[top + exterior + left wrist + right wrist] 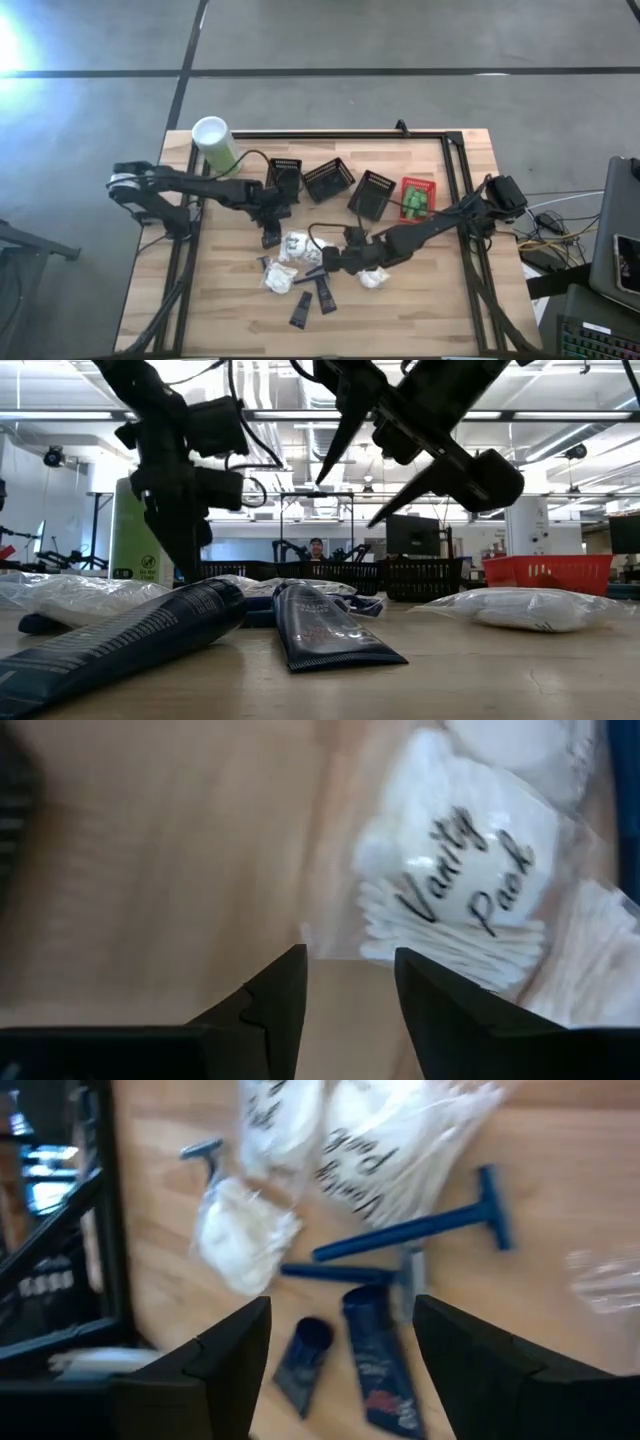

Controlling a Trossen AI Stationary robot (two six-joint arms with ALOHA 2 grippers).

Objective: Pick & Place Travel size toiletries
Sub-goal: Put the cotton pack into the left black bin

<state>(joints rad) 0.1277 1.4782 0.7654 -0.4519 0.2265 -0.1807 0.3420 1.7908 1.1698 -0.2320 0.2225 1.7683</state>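
Your left gripper (350,985) hangs part open, holding nothing, with the white crinkly "Vanity Pack" packet (465,890) just beyond its fingertips.

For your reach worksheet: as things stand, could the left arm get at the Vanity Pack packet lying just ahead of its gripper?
Probably yes. The left gripper is open and empty, the Vanity Pack packet lies on bare table just ahead, and nothing stands between them; the right gripper is off to the side.

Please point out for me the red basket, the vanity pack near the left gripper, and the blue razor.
red basket (417,186): high view, on its rim.
vanity pack (470,880): left wrist view, on the printed lettering.
blue razor (420,1228): right wrist view, on the middle of its handle.
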